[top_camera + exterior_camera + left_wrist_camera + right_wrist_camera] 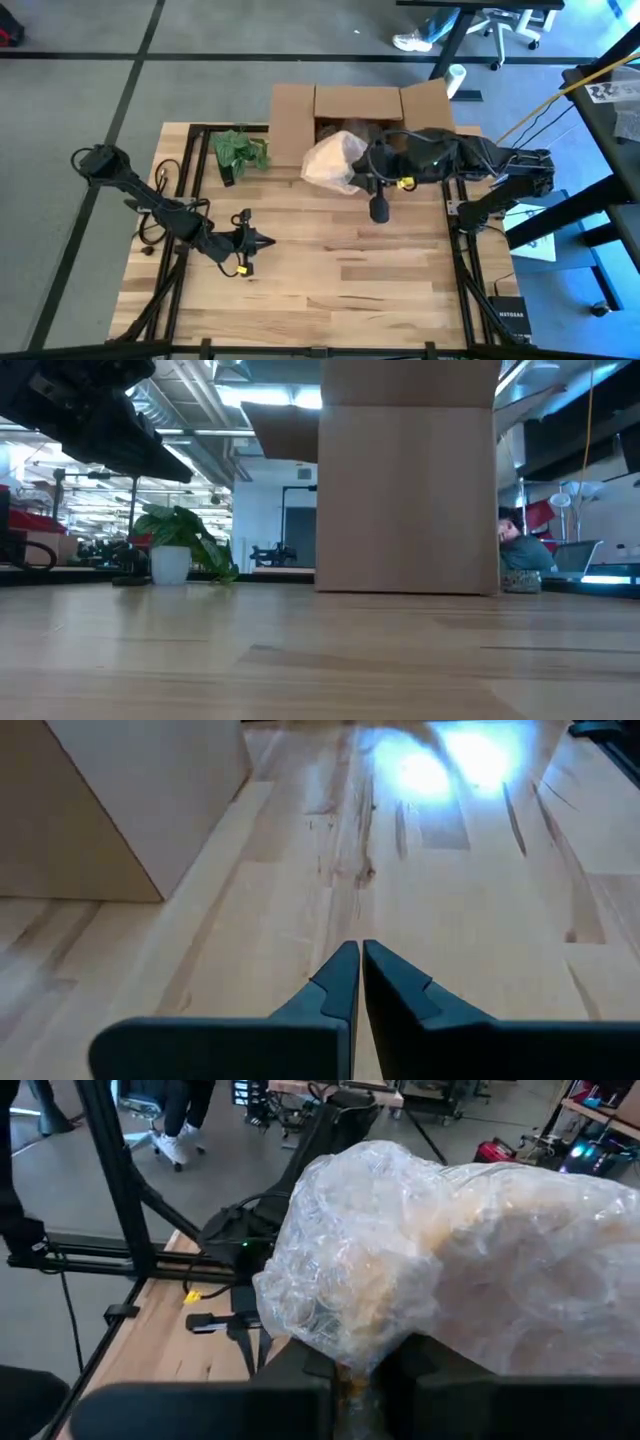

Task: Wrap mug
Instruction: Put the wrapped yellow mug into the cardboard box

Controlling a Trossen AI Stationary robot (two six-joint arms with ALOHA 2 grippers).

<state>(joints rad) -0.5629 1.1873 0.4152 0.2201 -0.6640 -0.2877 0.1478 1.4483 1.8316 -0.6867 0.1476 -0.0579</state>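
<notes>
A bundle of clear bubble wrap [333,162] with something pale yellow inside hangs in front of the open cardboard box [360,115] at the table's far side. The mug itself is hidden. My right gripper [360,172] reaches in from the table's right and is shut on the bundle [450,1250], which fills the right wrist view. My left gripper [266,241] is shut on nothing, low over the bare wood left of the table's middle; the left wrist view shows its fingertips [360,955] together. My right gripper pinches a gathered edge of the bubble wrap [352,1352] between its two fingers, on the side of the bundle toward the table's right. The fingers come roughly level from the right. The bundle bulges out beyond the fingers, and the low view shows none of it on the table.
The cardboard box [405,490] stands with its flaps open. A small potted plant [240,152] sits at the far left of the table [330,270]. Black frame rails run along both sides. A person [520,545] sits beyond the table.
</notes>
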